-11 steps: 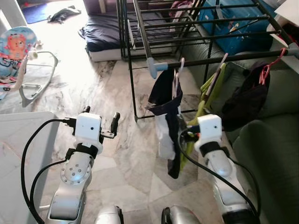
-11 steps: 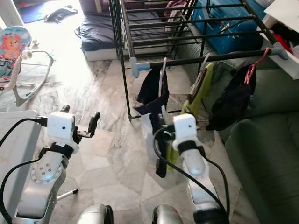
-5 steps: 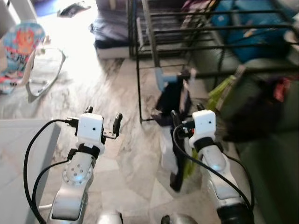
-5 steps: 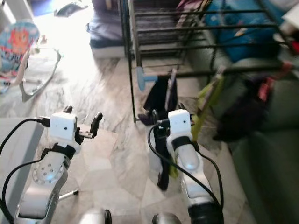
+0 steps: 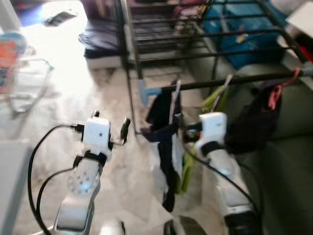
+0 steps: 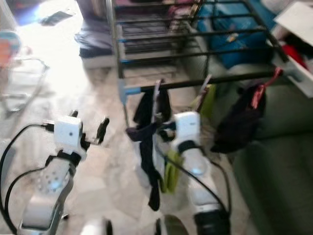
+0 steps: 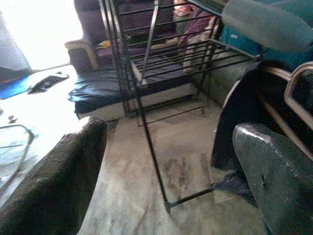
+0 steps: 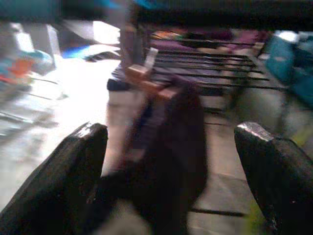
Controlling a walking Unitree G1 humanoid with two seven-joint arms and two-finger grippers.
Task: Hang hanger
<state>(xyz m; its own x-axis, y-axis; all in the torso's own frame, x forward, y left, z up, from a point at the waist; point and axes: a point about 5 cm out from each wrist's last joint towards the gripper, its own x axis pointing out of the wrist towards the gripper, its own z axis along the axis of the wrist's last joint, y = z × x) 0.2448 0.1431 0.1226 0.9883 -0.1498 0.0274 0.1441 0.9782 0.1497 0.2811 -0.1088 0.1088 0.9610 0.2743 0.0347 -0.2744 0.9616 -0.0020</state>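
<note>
A pale hanger [image 5: 172,97] carrying a dark navy garment [image 5: 163,113] hangs from the front rail [image 5: 230,81] of a black drying rack. My right gripper [image 5: 186,131] is just right of that garment, below the rail. In the right wrist view its fingers [image 8: 73,171] stand wide apart, open, with the garment [image 8: 168,142] and a wooden hanger end [image 8: 142,81] between and ahead of them. My left gripper [image 5: 111,122] is held open in the air to the left of the rack, with nothing between its fingers [image 7: 54,186].
A green garment [image 5: 215,100] and a black one on a red hanger [image 5: 278,90] hang further right on the rail. A green sofa [image 5: 286,161] is on the right. A mattress [image 5: 100,36] and a baby bouncer [image 5: 14,73] lie behind and to the left.
The head camera has swung and the picture is blurred. My right gripper has come closer to the navy garment. The left gripper has also moved, at the same height.
</note>
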